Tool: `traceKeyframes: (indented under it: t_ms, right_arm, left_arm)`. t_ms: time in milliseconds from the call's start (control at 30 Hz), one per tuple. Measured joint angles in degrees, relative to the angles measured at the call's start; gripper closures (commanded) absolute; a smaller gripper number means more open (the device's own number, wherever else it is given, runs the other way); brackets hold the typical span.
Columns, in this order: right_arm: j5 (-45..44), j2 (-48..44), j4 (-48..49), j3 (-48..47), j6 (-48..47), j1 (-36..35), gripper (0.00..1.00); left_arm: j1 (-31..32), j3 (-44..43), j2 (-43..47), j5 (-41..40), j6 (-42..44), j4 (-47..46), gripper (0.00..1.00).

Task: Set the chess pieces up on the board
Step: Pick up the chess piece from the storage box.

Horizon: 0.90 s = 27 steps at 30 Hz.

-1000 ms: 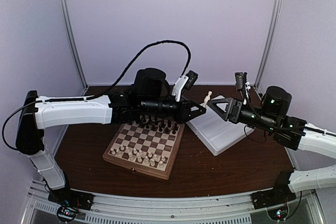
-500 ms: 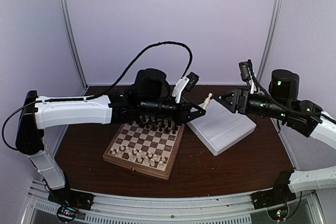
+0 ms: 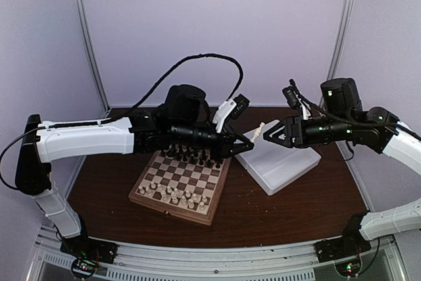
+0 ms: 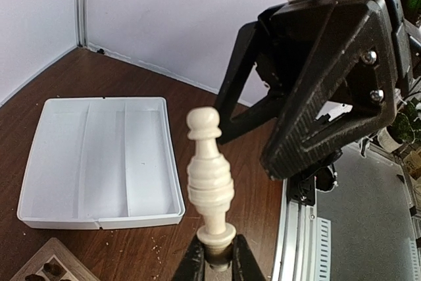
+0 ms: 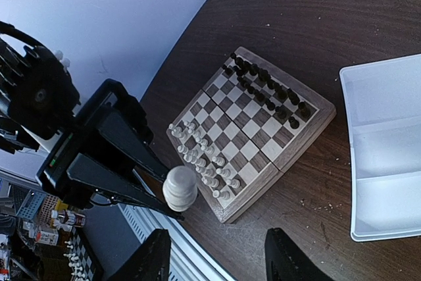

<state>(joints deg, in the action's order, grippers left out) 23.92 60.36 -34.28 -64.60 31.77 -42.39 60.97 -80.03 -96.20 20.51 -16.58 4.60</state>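
Handover time: left gripper point(image 4: 214, 258) pinches piece point(image 4: 209, 176) by its base; right gripper point(image 5: 217, 255), jaws apart and empty, should square up from three o'clock, then close mid-stem.

Soft, even light falls from above my left pincer point(image 4: 216, 258) — shadows stay faint. The cream piece point(image 4: 209, 179) standing up out of it sits so close to the lens that its edges go soft, while the white tray point(image 4: 99, 156) beyond it shows its ridges clearly. Beyond my right pincer point(image 5: 220, 258) the dark table point(image 5: 329, 24) carries a dull sheen; its fingers point(image 5: 152, 258) blur — straight lines bow toward the corners.
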Motion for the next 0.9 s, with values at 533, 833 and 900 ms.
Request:
traceKeyframes:
  t_ms: [533, 833, 900]
  right_arm:
    - [3.04, 0.74, 2.36, 0.0, 0.31, 0.07, 0.57]
    - [3.3, 1.2, 3.87, 0.0, 1.01, 0.39, 0.54]
    - [3.8, 1.79, 4.13, 0.0, 1.14, 0.37, 0.51]
  left_arm:
    - [0.0, 0.0, 0.0, 3.04, 1.27, 1.16, 1.0]
    - [0.0, 0.0, 0.0, 4.13, 1.79, 2.97, 1.0]
    - [0.0, 0.0, 0.0, 4.22, 1.81, 3.08, 1.0]
